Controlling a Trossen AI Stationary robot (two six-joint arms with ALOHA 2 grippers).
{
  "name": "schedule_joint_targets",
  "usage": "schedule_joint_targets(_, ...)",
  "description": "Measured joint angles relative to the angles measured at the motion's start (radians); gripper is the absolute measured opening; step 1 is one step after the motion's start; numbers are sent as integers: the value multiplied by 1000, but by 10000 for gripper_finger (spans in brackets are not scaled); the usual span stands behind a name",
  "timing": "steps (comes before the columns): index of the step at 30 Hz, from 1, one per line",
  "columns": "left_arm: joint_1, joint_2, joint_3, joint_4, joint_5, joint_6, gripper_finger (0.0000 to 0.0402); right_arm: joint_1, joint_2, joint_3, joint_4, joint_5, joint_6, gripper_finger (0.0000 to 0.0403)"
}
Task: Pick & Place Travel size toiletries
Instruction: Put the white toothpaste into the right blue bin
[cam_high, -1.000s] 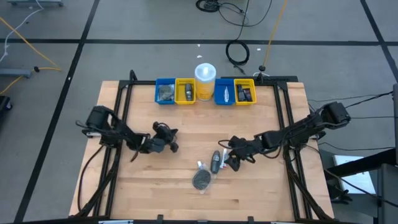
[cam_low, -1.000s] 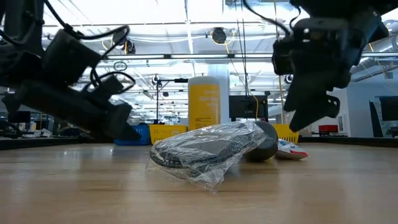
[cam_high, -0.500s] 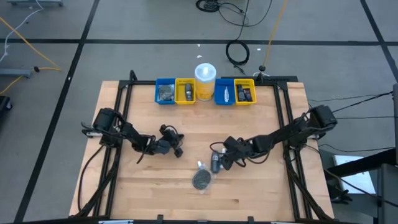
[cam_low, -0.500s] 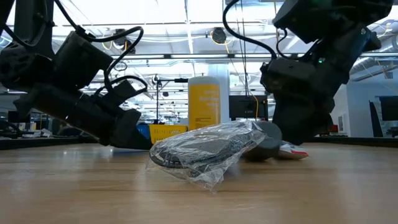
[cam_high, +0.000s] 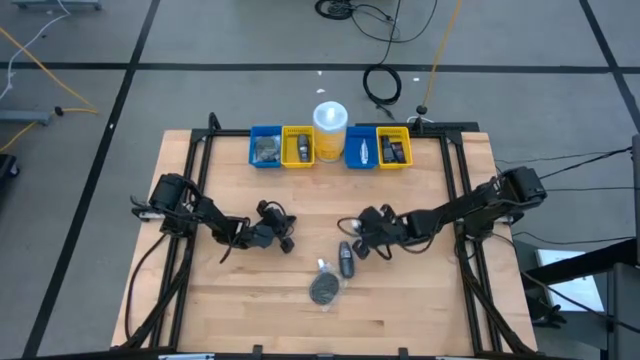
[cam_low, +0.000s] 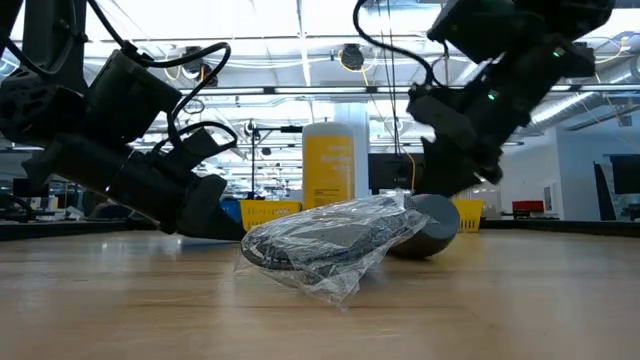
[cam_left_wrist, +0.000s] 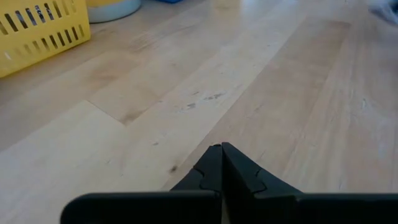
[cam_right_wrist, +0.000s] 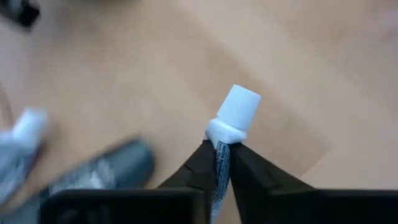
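My right gripper (cam_right_wrist: 217, 146) (cam_high: 357, 236) is shut on a white-silver tube with a white cap (cam_right_wrist: 239, 104), just above the table's middle. Close by on the wood lie a dark bottle (cam_high: 346, 259) (cam_low: 432, 225), on its side, and a round dark disc in clear wrap (cam_high: 323, 288) (cam_low: 330, 240). My left gripper (cam_high: 287, 241) (cam_left_wrist: 221, 148) hovers shut and empty left of centre, low over the wood. My right gripper pinches the tube's flat body just behind its white shoulder (cam_right_wrist: 219, 155) between the two fingers. The fingers slant down from the table's right side. The cap end sticks out past the fingertips, and the tube is clear of the table.
At the far edge stand blue and yellow bins (cam_high: 283, 147) (cam_high: 379, 147) holding small items, with a tall white-lidded yellow cup (cam_high: 329, 128) (cam_low: 328, 165) between them. Bare wood lies near the front edge and along both sides.
My right gripper went left and down to the tube beside the dark bottle, shut on it and lifted it off the wood, drawing back toward the far edge. My left gripper dropped a little and shifted right, staying shut.
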Motion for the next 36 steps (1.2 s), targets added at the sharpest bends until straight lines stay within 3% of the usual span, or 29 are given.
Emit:
schedule_joint_targets(4,0,0,0,0,0,0,7,-81,-55,0,31,72,-100,7)
schedule_joint_targets(9,0,0,0,0,0,0,20,-254,-95,0,231,168,-325,17)
schedule_joint_targets(14,1,0,0,-1,0,3,21,-464,-70,2,445,170,-527,14)
schedule_joint_targets(18,1,0,0,-1,0,4,21,-609,-29,-3,503,158,-569,13)
schedule_joint_targets(21,1,0,0,-1,-1,12,21,-692,24,15,556,77,-568,17)
schedule_joint_targets(27,1,0,0,-2,-3,26,21,-760,137,50,541,-22,-566,19)
schedule_joint_targets(36,3,0,0,-6,-2,30,21,-779,199,68,533,-25,-564,20)
